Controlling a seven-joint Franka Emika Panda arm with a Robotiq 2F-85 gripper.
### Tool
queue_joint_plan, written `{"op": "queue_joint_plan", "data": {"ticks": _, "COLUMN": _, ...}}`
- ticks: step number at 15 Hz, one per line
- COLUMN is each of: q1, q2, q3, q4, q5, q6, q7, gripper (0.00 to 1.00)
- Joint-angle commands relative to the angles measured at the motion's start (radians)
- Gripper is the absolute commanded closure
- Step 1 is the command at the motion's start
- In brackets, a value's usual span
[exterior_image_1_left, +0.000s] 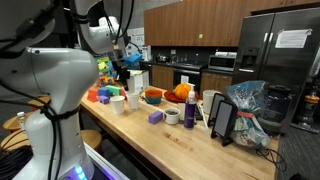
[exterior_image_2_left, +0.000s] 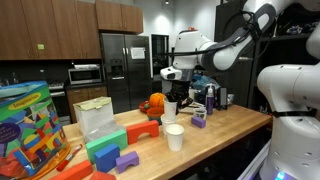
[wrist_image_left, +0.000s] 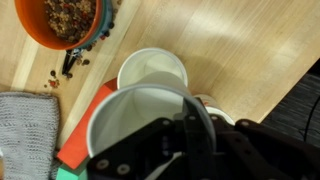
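While the arm is hanging above the wooden surface (wrist_image_left: 245, 40), the fingers (wrist_image_left: 195, 128) are clamping the rim of a white cup (wrist_image_left: 135, 115), holding it lifted directly over a second cup (wrist_image_left: 152, 68), which is standing near the orange bowl (wrist_image_left: 28, 30).

The arm (exterior_image_1_left: 60, 75) is built of fat, rounded white links with a glossy shell and darker seams at the joints. Well behind the fingers (wrist_image_left: 197, 125), dark cables (exterior_image_1_left: 120, 20) loop along the upper links. The gripper (wrist_image_left: 170, 140) is matte black and blocky, with hinged bars running out to the fingers, and sits on a white wrist. Farthest from the fingers, the base (exterior_image_1_left: 72, 172) glows blue-violet.
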Motion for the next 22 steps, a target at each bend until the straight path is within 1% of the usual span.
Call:
{"op": "queue_joint_plan", "data": {"ticks": 1, "q1": 0.016, "q2": -0.022, "q3": -0.042, "q4": 0.0, "q5": -0.032, "q6": 0.001, "q7": 0.012, "gripper": 1.0}}
{"op": "queue_joint_plan", "data": {"ticks": 5, "q1": 0.016, "q2": -0.024, "q3": -0.062, "q4": 0.0, "q5": -0.047, "q6": 0.008, "q7": 0.015, "gripper": 1.0}}
{"op": "queue_joint_plan", "data": {"ticks": 12, "q1": 0.031, "q2": -0.024, "q3": -0.062, "q4": 0.0, "q5": -0.073, "q6": 0.018, "q7": 0.029, "gripper": 1.0}}
{"op": "queue_joint_plan", "data": {"ticks": 22, "q1": 0.055, "q2": -0.02, "q3": -0.085, "q4": 0.0, "q5": -0.08, "q6": 0.038, "q7": 0.035, "gripper": 1.0}}
